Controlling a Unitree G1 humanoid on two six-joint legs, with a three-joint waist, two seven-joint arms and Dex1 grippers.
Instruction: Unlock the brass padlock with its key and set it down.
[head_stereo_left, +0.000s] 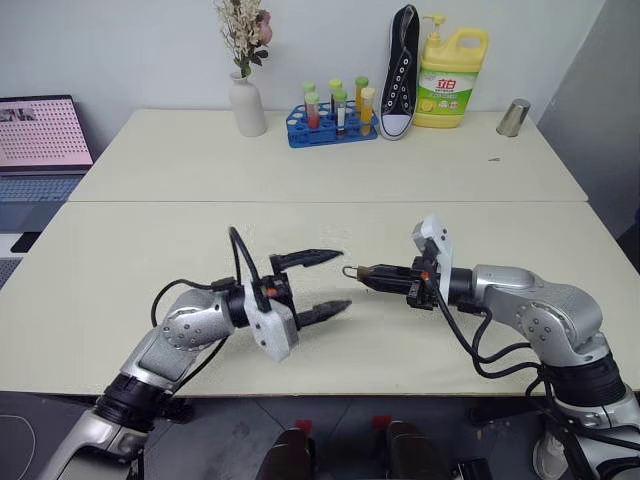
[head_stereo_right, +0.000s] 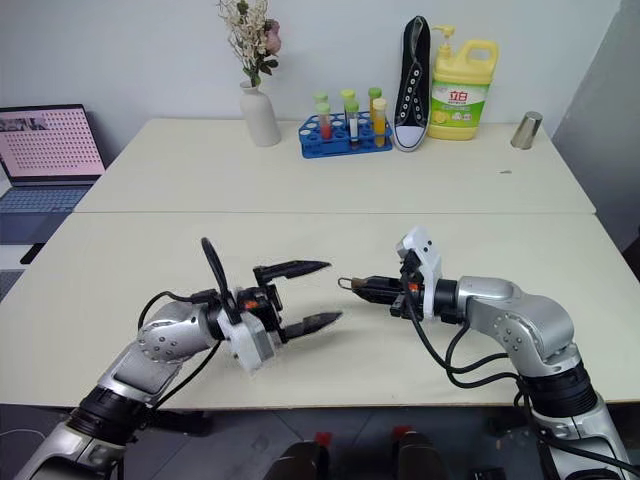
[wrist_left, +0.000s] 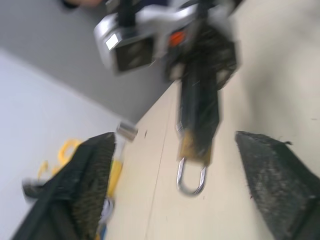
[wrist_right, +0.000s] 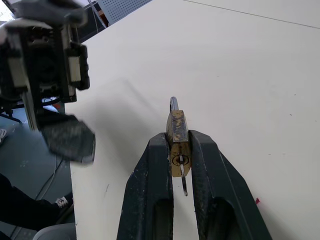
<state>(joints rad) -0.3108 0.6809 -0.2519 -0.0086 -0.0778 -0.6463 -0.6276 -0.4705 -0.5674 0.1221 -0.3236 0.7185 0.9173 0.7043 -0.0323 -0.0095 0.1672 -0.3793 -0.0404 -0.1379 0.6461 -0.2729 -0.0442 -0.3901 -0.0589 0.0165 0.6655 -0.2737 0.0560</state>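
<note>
Above the near cream tabletop (head_stereo_left: 150, 250), my two arms face each other with a gap between them. My right gripper (wrist_right: 179, 150) has its black fingers clenched on the small yellow-brass padlock (wrist_right: 177, 135), pinching the body from both sides; the thin silvery shackle (wrist_left: 191, 176) pokes out past the fingertips toward my left arm and looks closed as a loop in the left wrist view. In the right wrist view I can see the thin silvery key (wrist_right: 183, 180) sitting in the keyhole at the rear end of the brass body, its bow hanging out between the fingers. The padlock is held clear of the tabletop, not resting on it.

My left gripper (head_stereo_left: 325, 285) has its fingers spread wide, grasping nothing, with the tips pointing toward the shackle but apart from it.

On the far tabletop, well away from my arms, stand a white vase with dried flowers (head_stereo_left: 246, 100), a blue rack of coloured test tubes (head_stereo_left: 330, 118), a black sneaker propped upright (head_stereo_left: 400, 70), a yellow detergent bottle (head_stereo_left: 452, 80) and a small metal cup (head_stereo_left: 514, 117). An open laptop (head_stereo_left: 40, 140) sits off to my left.
</note>
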